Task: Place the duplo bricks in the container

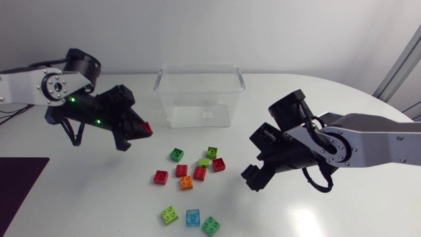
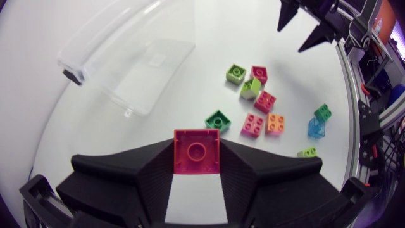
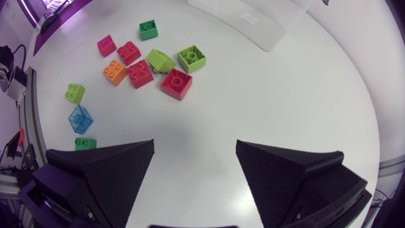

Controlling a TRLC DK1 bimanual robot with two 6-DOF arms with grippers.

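1. The left arm (image 1: pixel 29 87) comes in from the left edge and hangs above the white worktop (image 1: pixel 99 197), left of the container. The left jaws are closed on a red duplo brick (image 1: pixel 146 128). One broad black finger (image 2: pixel 149 174) presses each side of it, hollow underside facing the wrist camera, and the brick is held clear of the worktop
2. The container (image 1: pixel 199 92), a clear plastic tub, stands upright and open-topped at the back of the worktop, about mid-width. The held brick is beside its left front corner, outside it
3. In front of the container a cluster of loose bricks lies on the worktop. A lone red brick (image 1: pixel 160 176) sits at the left, with a dark green brick (image 1: pixel 177 154) behind it. Next comes a pair of red bricks (image 1: pixel 199 173) side by side, with an orange brick (image 1: pixel 187 183) just in front of them
4. At the cluster's right end are a light green brick (image 1: pixel 212 152), a tilted lime brick (image 1: pixel 204 162) just beside it, and the rightmost red brick (image 1: pixel 218 164)
5. Nearer the front edge, well apart from the cluster, lie three more: a pale lime brick (image 1: pixel 170 214), a see-through blue brick (image 1: pixel 193 217) and a bright green brick (image 1: pixel 210 226)
6. The right arm (image 1: pixel 375 141) enters from the right edge. The right jaws are spread wide with nothing between the fingers (image 3: pixel 104 174), over bare worktop just right of the cluster
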